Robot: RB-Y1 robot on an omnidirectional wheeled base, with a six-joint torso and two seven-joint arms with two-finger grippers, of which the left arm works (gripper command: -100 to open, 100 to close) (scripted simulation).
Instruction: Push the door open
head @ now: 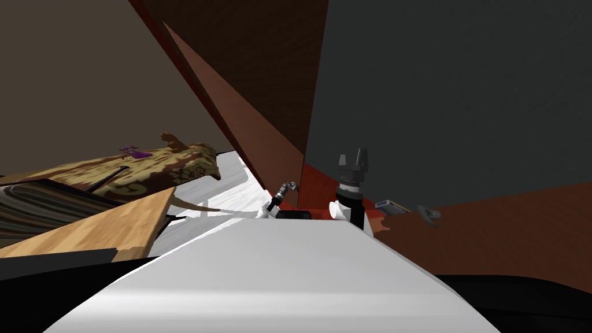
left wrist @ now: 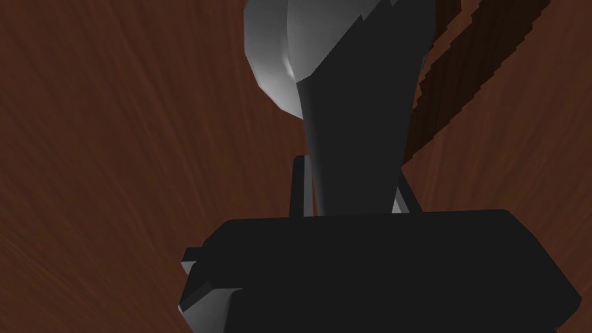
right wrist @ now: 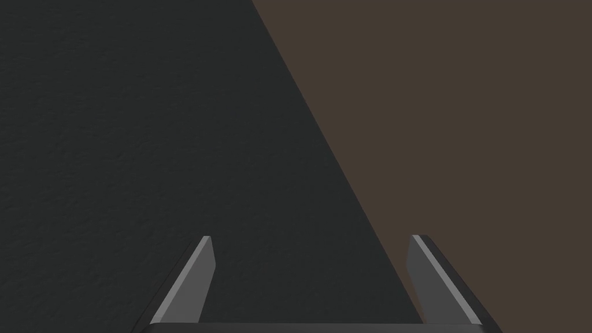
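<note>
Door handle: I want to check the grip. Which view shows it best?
Left wrist view: the handle rises large between the left gripper's fingers against the brown door. The head view has that gripper tiny at the door, handle too small to tell. The right wrist view faces a grey wall.
</note>
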